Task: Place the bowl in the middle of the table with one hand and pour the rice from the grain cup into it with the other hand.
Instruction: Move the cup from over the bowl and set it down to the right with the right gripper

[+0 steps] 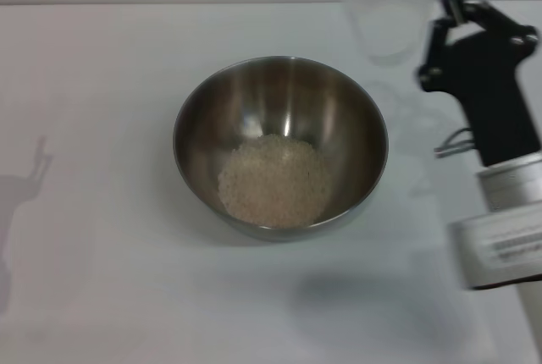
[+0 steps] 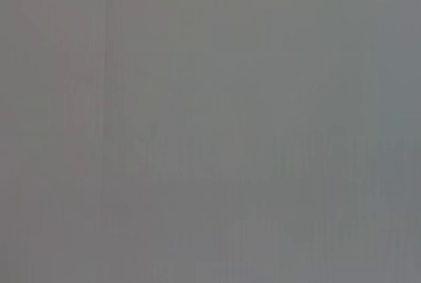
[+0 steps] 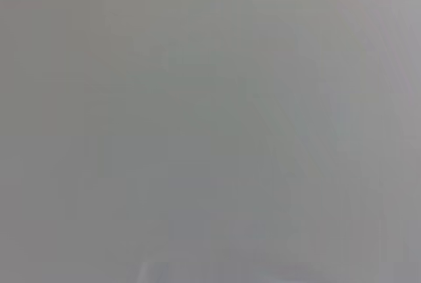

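- Rice [image 1: 275,182] lies in a pale heap at the bottom of the bowl [image 1: 279,93], which stands upright near the middle of the desk [image 1: 110,85] in the head view; judging by this, the pour looks done.
- Grain cup [image 1: 385,30] hangs in the air, held by the right claw, well apart from the bowl and beyond it to the right, apparently empty, which suits a cup still held after emptying.
- Right claw [image 1: 453,0] hangs just beside the cup, holding it; its fingers are together.
- Left claw is not in view; only a thin shadow falls on the desk's left edge.
- Desk is plain white and flat, with a pale wall strip behind it.
- Left wrist view shows only featureless grey.
- Right wrist view likewise shows nothing distinct.
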`<move>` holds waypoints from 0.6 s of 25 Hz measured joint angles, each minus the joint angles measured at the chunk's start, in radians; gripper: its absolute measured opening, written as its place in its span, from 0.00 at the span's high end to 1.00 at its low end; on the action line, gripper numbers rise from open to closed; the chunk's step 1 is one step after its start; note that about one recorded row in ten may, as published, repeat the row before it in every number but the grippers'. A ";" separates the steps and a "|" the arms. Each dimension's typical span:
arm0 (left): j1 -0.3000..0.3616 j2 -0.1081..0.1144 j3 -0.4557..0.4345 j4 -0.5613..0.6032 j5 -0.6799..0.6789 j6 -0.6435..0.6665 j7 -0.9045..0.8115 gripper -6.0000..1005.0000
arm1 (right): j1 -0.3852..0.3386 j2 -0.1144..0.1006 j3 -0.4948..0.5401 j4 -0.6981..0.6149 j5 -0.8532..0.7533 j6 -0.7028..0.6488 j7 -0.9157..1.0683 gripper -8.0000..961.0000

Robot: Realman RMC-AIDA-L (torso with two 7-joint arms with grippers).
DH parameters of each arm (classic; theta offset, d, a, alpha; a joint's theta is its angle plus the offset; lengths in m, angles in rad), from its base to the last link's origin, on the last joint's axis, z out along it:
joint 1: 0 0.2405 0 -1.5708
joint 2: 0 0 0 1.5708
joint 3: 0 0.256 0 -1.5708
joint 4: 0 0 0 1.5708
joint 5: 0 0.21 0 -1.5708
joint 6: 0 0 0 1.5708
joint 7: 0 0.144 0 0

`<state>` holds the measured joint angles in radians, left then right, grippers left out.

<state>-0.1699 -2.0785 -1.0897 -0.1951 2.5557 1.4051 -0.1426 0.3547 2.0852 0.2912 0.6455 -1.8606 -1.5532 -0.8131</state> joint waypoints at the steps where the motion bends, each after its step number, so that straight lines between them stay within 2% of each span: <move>1: 0.000 0.000 0.000 0.000 0.000 0.000 0.000 0.17 | -0.004 0.000 0.008 -0.025 0.000 -0.008 0.085 0.99; 6: 0.001 0.000 0.001 0.000 0.001 0.000 0.000 0.17 | -0.018 0.001 0.092 -0.184 0.021 -0.004 0.573 0.99; 8: 0.002 0.000 0.001 0.000 0.001 0.000 0.000 0.17 | -0.020 0.003 0.134 -0.268 0.041 0.042 0.762 0.99; 15: 0.004 0.000 0.009 0.000 0.001 0.001 0.000 0.17 | 0.000 0.004 0.145 -0.337 0.119 0.159 0.800 0.99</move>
<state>-0.1660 -2.0785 -1.0811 -0.1948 2.5569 1.4059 -0.1426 0.3543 2.0893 0.4365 0.3082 -1.7413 -1.3946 -0.0133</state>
